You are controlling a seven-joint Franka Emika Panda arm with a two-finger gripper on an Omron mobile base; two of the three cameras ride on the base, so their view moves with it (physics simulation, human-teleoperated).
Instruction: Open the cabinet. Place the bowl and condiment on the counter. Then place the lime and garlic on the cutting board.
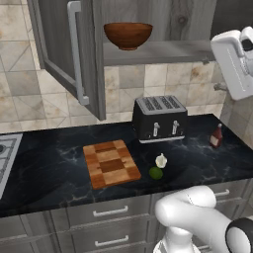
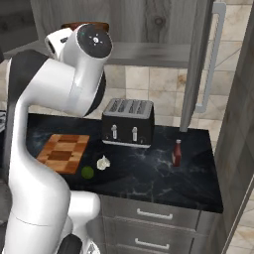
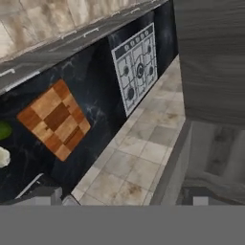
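Cabinet [image 1: 74,54] open, one bowl [image 1: 128,34] on shelf, one condiment [image 1: 216,136], lime [image 1: 156,172], garlic [image 1: 161,160] on counter [image 1: 49,168], end effector jaws wide, empty

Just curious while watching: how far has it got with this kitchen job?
Done: the cabinet doors are open, and the condiment stands on the counter. Left: the bowl remains on the shelf; lime and garlic lie beside the cutting board.

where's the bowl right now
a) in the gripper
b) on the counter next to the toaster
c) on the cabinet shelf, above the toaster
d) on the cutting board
c: the bowl sits on the shelf of the open cabinet, above the toaster, while the cutting board lies bare on the counter.
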